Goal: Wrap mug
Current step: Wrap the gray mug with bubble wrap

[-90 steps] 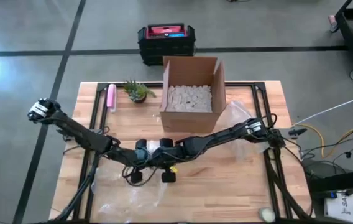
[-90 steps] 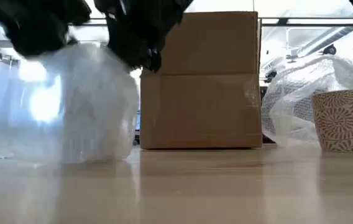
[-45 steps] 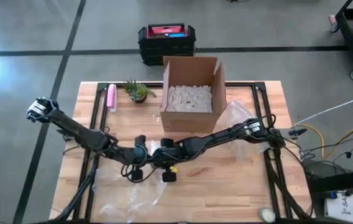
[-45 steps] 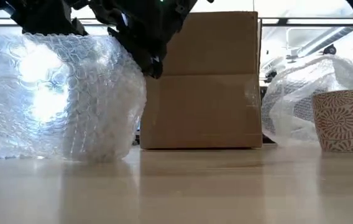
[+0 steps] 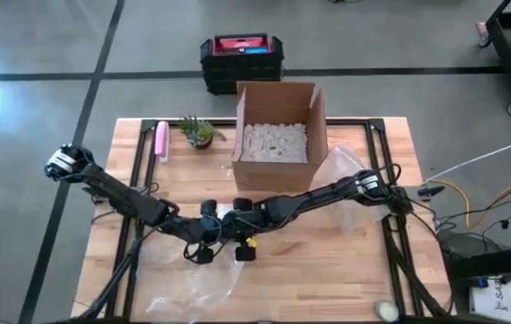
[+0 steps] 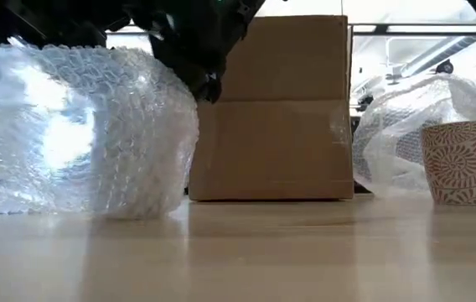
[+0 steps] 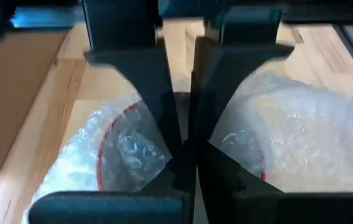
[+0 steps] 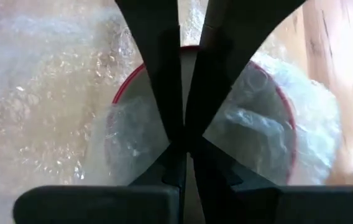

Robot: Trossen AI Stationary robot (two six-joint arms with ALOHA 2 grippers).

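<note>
On the table (image 5: pixel 345 261), both grippers pinch bubble wrap (image 6: pixel 95 126) over the mug (image 8: pixel 251 118).

In the high view, the cardboard box (image 5: pixel 274 135) is placed above centre of the frame, on the table (image 5: pixel 354 261). A small plant (image 5: pixel 198 131) is set left of the box, with a slim tube-like item (image 5: pixel 160 140) further left. A crate (image 5: pixel 241 61) is seen on the floor above the table's top edge. Both grippers, left gripper (image 5: pixel 203 245) and right gripper (image 5: pixel 241 241), are met just below the box, over the bubble wrap (image 5: pixel 192 283). A bundle, apparently a mug (image 8: pixel 198 134), is enclosed in wrap beneath them. In the low view, a patterned cup (image 6: pixel 461 162) stands at far right, loose wrap behind it.
</note>
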